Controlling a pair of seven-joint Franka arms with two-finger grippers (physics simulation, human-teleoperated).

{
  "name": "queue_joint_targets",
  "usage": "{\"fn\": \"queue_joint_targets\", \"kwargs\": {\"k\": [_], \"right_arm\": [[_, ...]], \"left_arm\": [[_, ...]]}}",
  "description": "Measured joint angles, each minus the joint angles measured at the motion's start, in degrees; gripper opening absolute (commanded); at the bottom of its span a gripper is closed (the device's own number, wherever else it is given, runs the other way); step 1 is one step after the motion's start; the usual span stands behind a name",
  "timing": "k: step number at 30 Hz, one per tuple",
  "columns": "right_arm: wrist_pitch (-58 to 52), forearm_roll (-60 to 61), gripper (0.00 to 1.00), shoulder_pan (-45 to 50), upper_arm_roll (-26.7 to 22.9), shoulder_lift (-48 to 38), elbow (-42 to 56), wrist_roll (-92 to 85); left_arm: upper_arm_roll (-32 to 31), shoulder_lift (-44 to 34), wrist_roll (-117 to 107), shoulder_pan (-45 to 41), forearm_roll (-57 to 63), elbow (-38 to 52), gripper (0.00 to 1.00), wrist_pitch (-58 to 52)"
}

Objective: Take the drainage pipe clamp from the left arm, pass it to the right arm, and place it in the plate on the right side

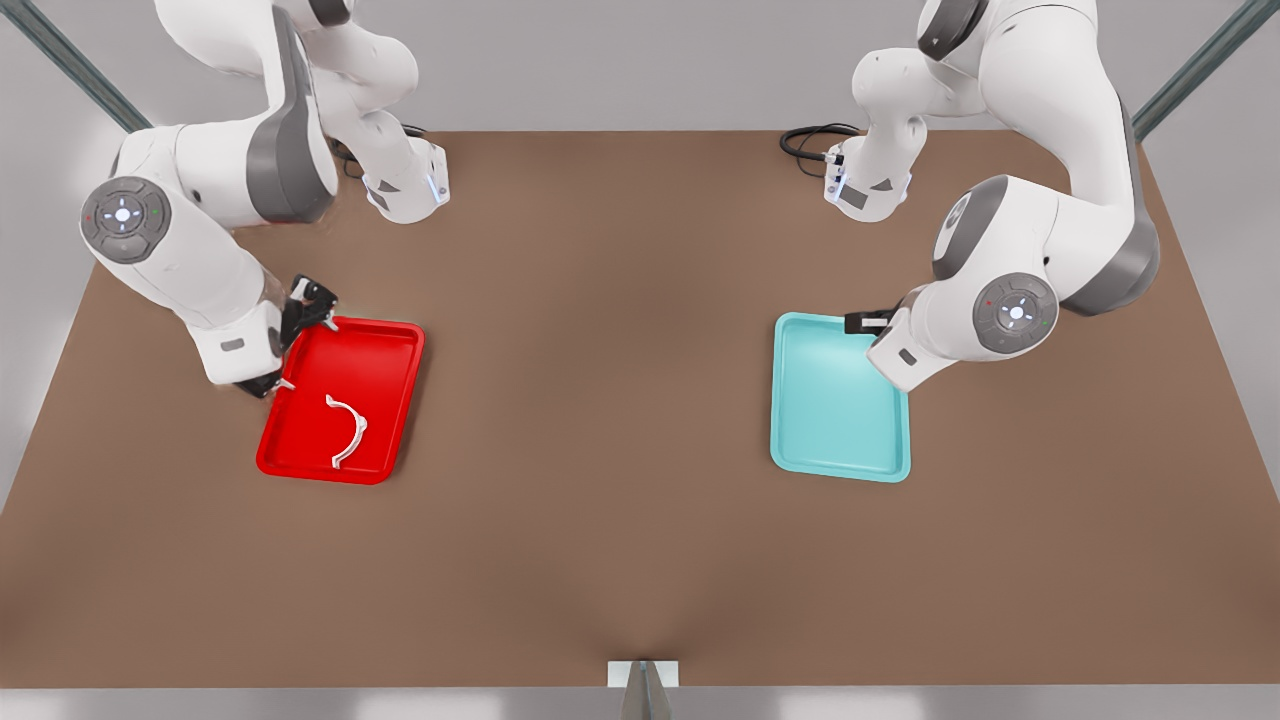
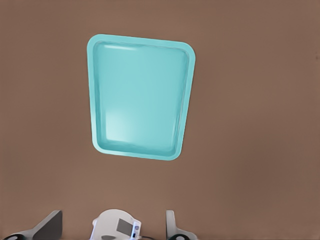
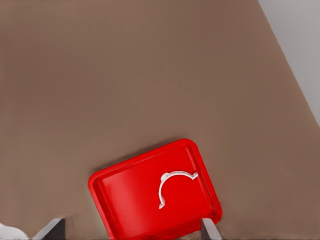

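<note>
Beside the plate [image 1: 300, 455] holding the drainage pipe clamp [image 1: 347, 430], right tool [image 1: 296, 340] gapes empty; left tool [image 2: 111, 227] likewise.

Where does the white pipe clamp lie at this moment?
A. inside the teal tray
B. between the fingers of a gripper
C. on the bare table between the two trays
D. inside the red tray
D: the drainage pipe clamp lies flat inside the red tray, and no gripper touches it.

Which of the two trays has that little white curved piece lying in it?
The red tray, on the front view's left. The white clamp lies inside it, while the teal tray on the front view's right holds nothing.
</note>
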Motion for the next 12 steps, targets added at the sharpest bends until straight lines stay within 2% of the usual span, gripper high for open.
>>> {"fn": "queue_joint_targets", "kwargs": {"k": [5, 6, 7, 8, 12], "right_arm": [[-5.73, -3.3, 1.0, -0.52, -0.11, -0.7, -0.02, 12.4], [-6.28, -3.53, 1.0, -1.72, 1.02, -0.4, 0.18, 14.54], [-6.71, -3.57, 1.0, -7.12, 6.2, -0.19, 0.39, 16.58], [-7.06, -3.61, 1.0, -10.78, 9.28, -0.03, 0.48, 18.52], [-7.78, -3.86, 1.0, -14.33, 12.39, 0.13, 0.13, 25.25]], "left_arm": [[0.0, 0.0, 0.95, -0.16, -0.08, -0.08, 1.0, -0.03], [0.0, 0.0, 1.1, -0.1, -0.1, -0.08, 1.0, -0.03], [0.0, 0.0, 1.25, -0.13, -0.12, -0.09, 1.0, -0.03], [0.0, 0.0, 1.39, -0.17, -0.14, -0.09, 1.0, -0.03], [0.0, 0.0, 1.88, -0.12, -0.24, -0.24, 1.0, -0.07]]}}
